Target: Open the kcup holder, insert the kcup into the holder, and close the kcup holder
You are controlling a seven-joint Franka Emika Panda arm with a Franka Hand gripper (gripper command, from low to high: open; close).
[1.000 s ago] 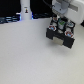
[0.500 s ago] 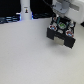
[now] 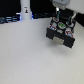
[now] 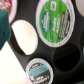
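While a pale tabletop (image 3: 30, 55) fills most of the exterior view, the kcup holder (image 3: 61, 34) sits on it toward two o'clock, a black box with its tray of round slots showing on top. The arm comes down from twelve o'clock over the holder, and the tool (image 3: 59, 19) hangs right above the tray, its jaws standing wide open. A white bottle-like object (image 3: 24, 11) stands well apart at about eleven o'clock. Seen from the wrist, the black tray (image 4: 60, 62) fills the frame. One slot holds the kcup (image 4: 54, 20) with its green top, another a plain white pod (image 4: 24, 35), another a pod with a teal-banded white lid (image 4: 40, 71), and one empty slot (image 4: 69, 54) lies between them. A red-rimmed lid (image 4: 6, 6) shows at the edge.
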